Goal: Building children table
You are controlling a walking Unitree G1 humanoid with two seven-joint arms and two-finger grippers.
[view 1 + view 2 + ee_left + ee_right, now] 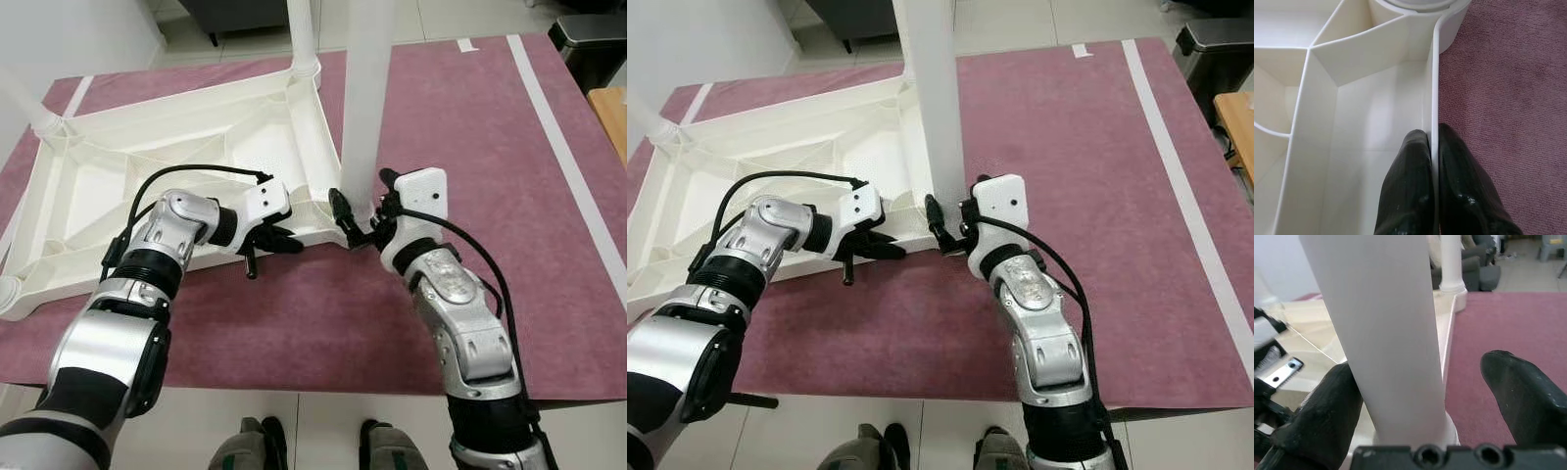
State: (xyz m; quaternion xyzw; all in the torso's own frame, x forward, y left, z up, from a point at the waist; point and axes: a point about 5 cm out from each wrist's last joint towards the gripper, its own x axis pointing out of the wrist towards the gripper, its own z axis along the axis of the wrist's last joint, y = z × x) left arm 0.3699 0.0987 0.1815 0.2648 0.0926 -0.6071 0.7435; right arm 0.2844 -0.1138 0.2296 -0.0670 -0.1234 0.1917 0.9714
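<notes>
Tabletop (147, 186) upturned; three legs fitted; left hand (272, 238) pinching rim.

A: Any readable text, labels, brands or numbers?

B: None legible. Checked white table top (147, 186), upright leg (364, 98), maroon rug (470, 147), both arm casings.

A: Pale stripes on rug at 1 o'clock?

B: Plain tape bands (554, 127), unmarked. No print on dark bin (588, 44) at 2 o'clock either.
</notes>
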